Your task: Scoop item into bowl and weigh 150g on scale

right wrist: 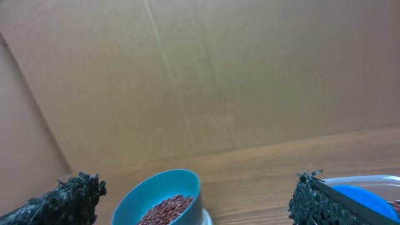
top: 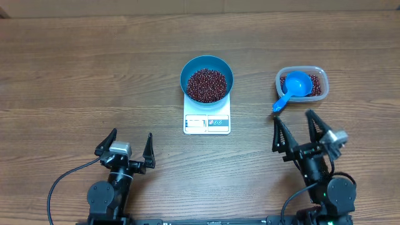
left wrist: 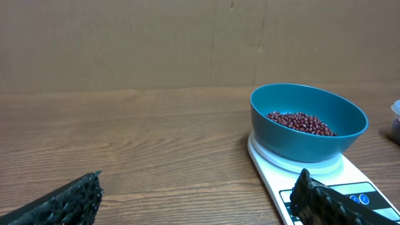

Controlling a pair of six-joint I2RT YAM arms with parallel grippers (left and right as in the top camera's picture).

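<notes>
A round, deep, bright blue bowl [top: 183,78] stands upright on a small, flat, white square scale [top: 207,122]. The bowl covers the far part of the scale and is about as wide as it. Inside the bowl lies a loose heap of tiny dark red-brown beans [top: 207,85], covering the bottom and sitting well below the rim. The scale lies flat near the middle of a wooden bench [top: 94,75]. Its display strip and buttons run along the near edge, uncovered by the bowl. The reading is too small to make out. More of the same beans lie in a clear plastic tub [top: 301,67], well to the right of the scale.
</notes>
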